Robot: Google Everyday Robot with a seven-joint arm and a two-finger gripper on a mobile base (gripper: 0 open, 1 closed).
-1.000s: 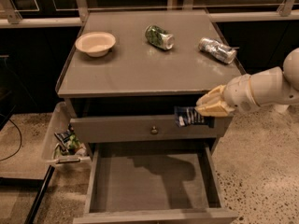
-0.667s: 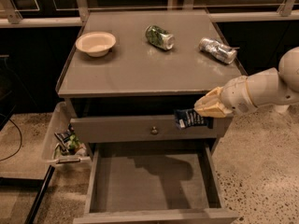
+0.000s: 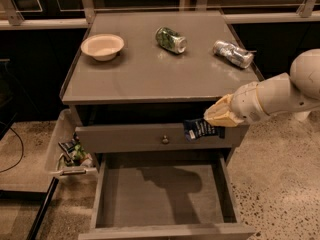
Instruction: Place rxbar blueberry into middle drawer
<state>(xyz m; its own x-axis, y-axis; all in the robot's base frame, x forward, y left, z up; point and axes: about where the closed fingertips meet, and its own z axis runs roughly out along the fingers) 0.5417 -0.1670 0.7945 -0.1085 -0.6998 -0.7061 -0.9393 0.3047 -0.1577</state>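
Observation:
My gripper (image 3: 214,122) comes in from the right on a white arm and is shut on the rxbar blueberry (image 3: 200,129), a dark navy wrapper with white lettering. The bar hangs in front of the right end of the grey drawer front with the round knob (image 3: 164,139). Below it the middle drawer (image 3: 162,196) stands pulled out, a wide grey box with a bare flat floor. The bar is above the drawer's back right corner, well above the floor.
On the cabinet top are a beige bowl (image 3: 102,46), a green can (image 3: 170,39) on its side and a silver can (image 3: 232,53) on its side. A clear bin (image 3: 65,151) with packets hangs at the cabinet's left side. Speckled floor lies around.
The gripper with the bar has shifted very slightly left and down. Nothing else has moved.

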